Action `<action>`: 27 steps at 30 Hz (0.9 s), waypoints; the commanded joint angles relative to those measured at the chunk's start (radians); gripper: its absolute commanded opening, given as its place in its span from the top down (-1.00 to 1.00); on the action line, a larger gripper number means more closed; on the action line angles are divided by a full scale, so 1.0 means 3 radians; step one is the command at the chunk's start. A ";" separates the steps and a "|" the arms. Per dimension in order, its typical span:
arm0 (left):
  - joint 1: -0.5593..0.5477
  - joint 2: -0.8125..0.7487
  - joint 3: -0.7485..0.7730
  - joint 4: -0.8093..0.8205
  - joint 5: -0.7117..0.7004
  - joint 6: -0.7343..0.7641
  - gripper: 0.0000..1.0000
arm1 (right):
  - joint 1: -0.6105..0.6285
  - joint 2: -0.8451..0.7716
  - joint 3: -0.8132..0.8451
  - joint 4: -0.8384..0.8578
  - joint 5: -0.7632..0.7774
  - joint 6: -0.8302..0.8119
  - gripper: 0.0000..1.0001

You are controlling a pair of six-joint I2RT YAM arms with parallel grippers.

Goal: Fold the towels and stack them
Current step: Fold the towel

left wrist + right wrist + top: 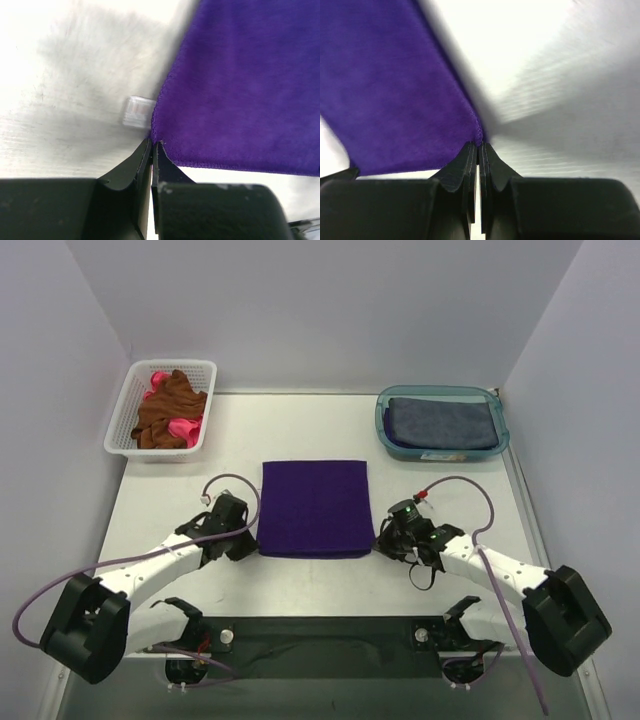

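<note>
purple towel point(315, 508): 1 | grey-blue towel point(440, 423): 1 | basket point(121, 424): 1 | tub point(383, 436): 1

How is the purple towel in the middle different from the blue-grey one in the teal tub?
The purple towel lies spread on the bare table; the blue-grey towel sits inside the teal tub. The purple towel looks larger in area than the blue-grey towel. The left fingers and right fingers pinch the purple towel's near corners; nothing touches the blue-grey towel. Both lie flat as neat rectangles.
</note>
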 commanded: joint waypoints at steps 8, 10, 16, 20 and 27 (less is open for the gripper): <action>-0.0003 0.0238 -0.0228 0.0202 0.0035 0.0085 1.00 | -0.0101 0.0351 -0.0332 0.0152 0.0128 0.0068 1.00; -0.0003 0.0182 -0.0269 0.0207 0.0005 0.0075 1.00 | -0.0101 0.0300 -0.0353 0.0152 0.0139 0.0068 0.95; -0.0008 -0.0038 -0.0264 0.0018 0.0056 0.0065 0.73 | -0.0086 -0.0006 -0.0337 -0.0052 0.0047 -0.0003 0.57; -0.0008 -0.0446 -0.0228 -0.0252 -0.0016 0.0121 0.32 | -0.0050 -0.0487 -0.0276 -0.0318 0.0047 -0.0222 0.22; -0.0095 -0.0760 0.0206 -0.0360 -0.0006 0.0356 0.11 | -0.0019 -0.0515 0.0214 -0.0273 -0.0076 -0.0663 0.22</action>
